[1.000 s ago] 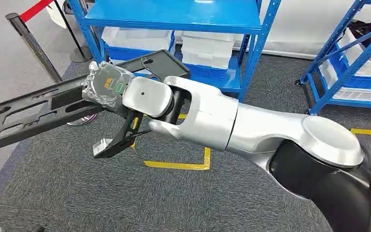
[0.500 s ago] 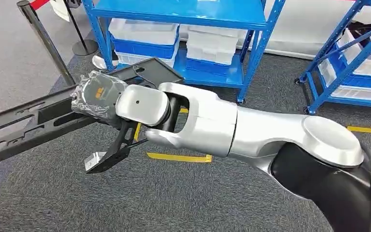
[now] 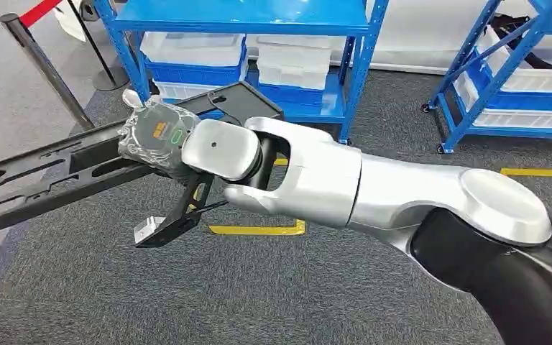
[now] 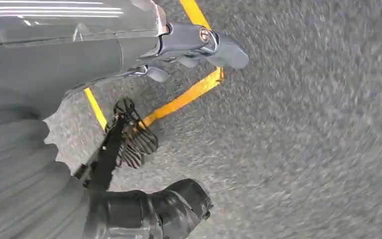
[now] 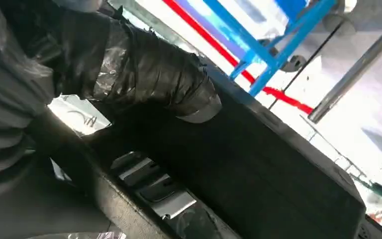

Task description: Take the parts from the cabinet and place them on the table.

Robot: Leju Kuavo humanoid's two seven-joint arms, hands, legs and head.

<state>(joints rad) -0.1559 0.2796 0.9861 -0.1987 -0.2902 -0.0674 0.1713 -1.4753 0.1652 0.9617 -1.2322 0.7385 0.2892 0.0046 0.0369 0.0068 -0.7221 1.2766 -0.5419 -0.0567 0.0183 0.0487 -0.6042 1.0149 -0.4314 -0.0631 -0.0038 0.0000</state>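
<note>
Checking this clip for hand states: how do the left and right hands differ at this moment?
The right hand grips the long black part, held out level above the carpet; the left hand holds nothing, its fingers loosely curled over a yellow floor line. Both hang above the grey carpet.

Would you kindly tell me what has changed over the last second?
The whole head view has shifted, so the camera moved rather than the things. The right hand still grips the long black part, carried above the carpet. The blue shelving is unchanged.
</note>
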